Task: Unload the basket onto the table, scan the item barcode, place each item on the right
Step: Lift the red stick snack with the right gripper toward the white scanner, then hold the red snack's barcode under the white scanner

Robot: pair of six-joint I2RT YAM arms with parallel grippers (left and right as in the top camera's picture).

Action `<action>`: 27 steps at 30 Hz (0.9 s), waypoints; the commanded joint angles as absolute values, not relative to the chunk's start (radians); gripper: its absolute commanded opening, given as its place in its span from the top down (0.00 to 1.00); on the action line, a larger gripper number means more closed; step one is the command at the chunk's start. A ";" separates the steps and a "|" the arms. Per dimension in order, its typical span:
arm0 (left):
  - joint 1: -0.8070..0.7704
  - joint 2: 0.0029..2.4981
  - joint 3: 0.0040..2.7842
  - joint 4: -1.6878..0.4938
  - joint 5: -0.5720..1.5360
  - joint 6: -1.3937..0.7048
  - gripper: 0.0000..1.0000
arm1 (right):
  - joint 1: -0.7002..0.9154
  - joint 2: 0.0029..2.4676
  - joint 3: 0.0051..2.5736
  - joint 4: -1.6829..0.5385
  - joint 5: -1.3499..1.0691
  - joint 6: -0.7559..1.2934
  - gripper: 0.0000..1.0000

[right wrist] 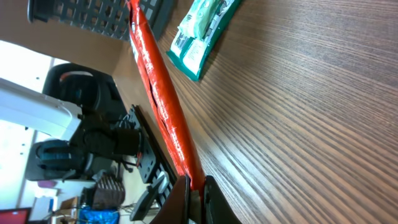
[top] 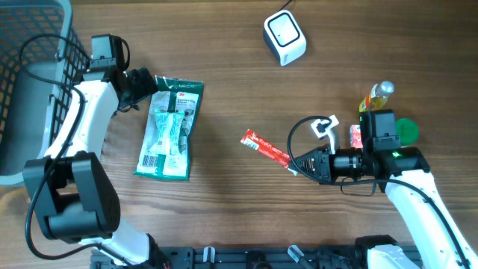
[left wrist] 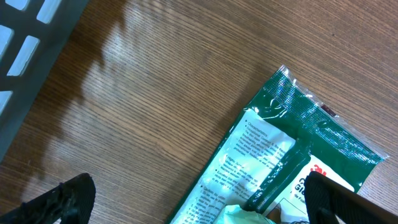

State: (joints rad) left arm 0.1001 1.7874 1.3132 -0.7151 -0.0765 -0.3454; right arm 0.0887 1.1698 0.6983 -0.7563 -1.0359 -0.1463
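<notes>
Right gripper [top: 294, 164]: pinched narrow on one end of the red stick pack [top: 265, 148], its jaws nearly touching with only the pack's thin edge between them.
Red stick pack: near the middle of the table [top: 224, 67], held at its lower right end. It lies slanted, its free end pointing up and left toward the green packet [top: 170, 127]. The wrist view shows it running straight out from the fingertips. Whether the free end rests on the wood cannot be told.
Scanner [top: 284, 37]: a white box with a dark window, at the far edge of the table. It is well apart from the red stick pack and a little to its right in the overhead view.
Left gripper [top: 140, 88]: spread wide and holding nothing, at the top edge of the green packet. One black finger [left wrist: 65, 199] sits over bare wood and the other over the packet's corner.
Green packet: flat on the table left of centre, with its barcode label at the lower left end.
Basket [top: 22, 45]: grey mesh, at the left edge behind the left arm.
Right side clutter: a bottle [top: 379, 96] with yellow contents, a small red box [top: 356, 136] and a green disc [top: 408, 130], all close beside the right arm.
</notes>
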 commanded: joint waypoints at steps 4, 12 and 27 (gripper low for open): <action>0.107 1.774 1.326 -0.715 -0.068 -0.344 0.00 | 0.088 1.154 0.736 -0.764 -1.002 -0.192 0.96; 0.107 1.774 1.326 -0.715 -0.068 -0.344 0.00 | 0.099 1.155 0.862 -0.807 -0.867 -0.079 0.96; 0.107 1.774 1.326 -0.715 -0.068 -0.344 0.00 | 0.368 1.441 1.549 -1.017 0.020 -0.196 0.96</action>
